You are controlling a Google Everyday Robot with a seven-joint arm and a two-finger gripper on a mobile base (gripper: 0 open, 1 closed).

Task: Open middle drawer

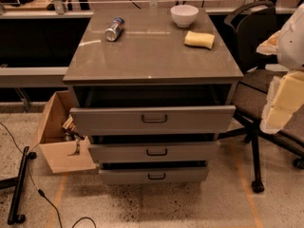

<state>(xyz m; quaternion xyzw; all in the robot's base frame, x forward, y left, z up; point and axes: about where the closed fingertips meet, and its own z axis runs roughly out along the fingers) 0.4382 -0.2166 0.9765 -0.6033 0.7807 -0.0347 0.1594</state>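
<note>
The grey cabinet [152, 63] stands in the middle of the view with three drawers stacked in its front. The middle drawer [123, 153] has a low flat front and a small dark loop handle [156, 152] at its centre. It sticks out a little, less than the top drawer [109, 119] and more than the bottom drawer [123, 176]. My gripper [281, 103] hangs at the right edge of the view, pale yellow and white. It is apart from the cabinet, to the right of the top drawer and above the level of the middle drawer's handle.
A can [114, 28] lies on the cabinet top, with a white bowl [184, 15] and a yellow sponge [199, 39]. A black office chair [256, 94] stands right of the cabinet, behind my gripper. An open cardboard box [59, 144] and cables [19, 184] lie on the floor at the left.
</note>
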